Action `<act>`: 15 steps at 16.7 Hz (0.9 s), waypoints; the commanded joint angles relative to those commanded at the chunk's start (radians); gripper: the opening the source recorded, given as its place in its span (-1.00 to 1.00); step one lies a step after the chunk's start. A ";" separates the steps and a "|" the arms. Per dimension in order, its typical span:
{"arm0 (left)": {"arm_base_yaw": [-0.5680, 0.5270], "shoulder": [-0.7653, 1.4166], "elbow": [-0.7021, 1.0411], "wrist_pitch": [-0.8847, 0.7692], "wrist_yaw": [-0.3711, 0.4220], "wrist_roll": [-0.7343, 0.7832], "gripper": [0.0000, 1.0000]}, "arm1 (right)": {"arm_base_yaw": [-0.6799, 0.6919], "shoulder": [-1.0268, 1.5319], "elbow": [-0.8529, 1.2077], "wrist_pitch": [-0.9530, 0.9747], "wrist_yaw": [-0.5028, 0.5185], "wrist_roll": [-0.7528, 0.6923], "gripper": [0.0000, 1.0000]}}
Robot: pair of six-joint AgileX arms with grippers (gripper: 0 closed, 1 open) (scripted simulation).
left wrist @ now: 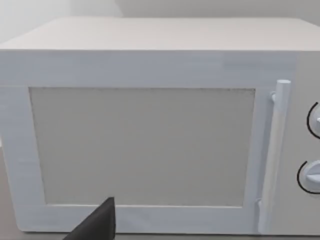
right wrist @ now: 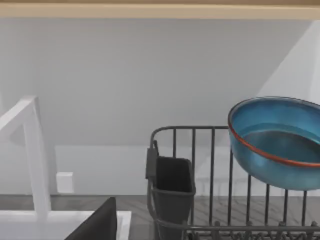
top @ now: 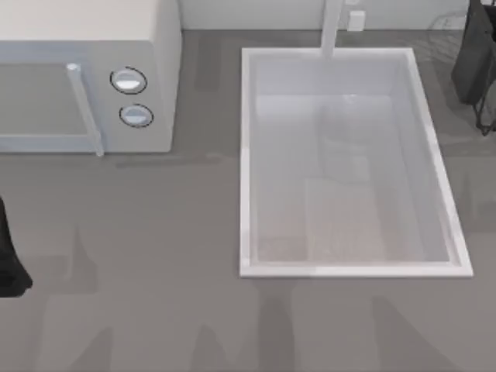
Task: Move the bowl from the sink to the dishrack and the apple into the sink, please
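Right claw sits up at the far right of the worktop, arm angled toward the back wall; one dark finger wedge visible, can't tell if it's open or closed. Straight ahead of it: the bowl, glossy blue-teal, round and deep, thin red-brown rim line, tilted, in front of the dishrack's upright bars; whether it rests on them or hangs clear I can't tell. Dishrack is dark wire, vertical bars, with a dark boxy cup clipped on its near end. Beside that, the white faucet post rising off the sink rim. Sink is a large white rectangular basin with a raised rim, right of centre. Left claw is parked at the left edge, low, facing the microwave door head-on; can't tell its state either. Microwave is a white box, matte grey window, vertical bar handle, two round knobs. Worktop is flat grey.
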 joint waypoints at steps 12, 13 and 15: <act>0.000 0.000 0.000 0.000 0.000 0.000 1.00 | 0.098 -0.534 -0.310 -0.260 0.087 -0.004 1.00; 0.000 0.000 0.000 0.000 0.000 0.000 1.00 | 0.098 -0.534 -0.310 -0.260 0.087 -0.004 1.00; 0.000 0.000 0.000 0.000 0.000 0.000 1.00 | 0.098 -0.534 -0.310 -0.260 0.087 -0.004 1.00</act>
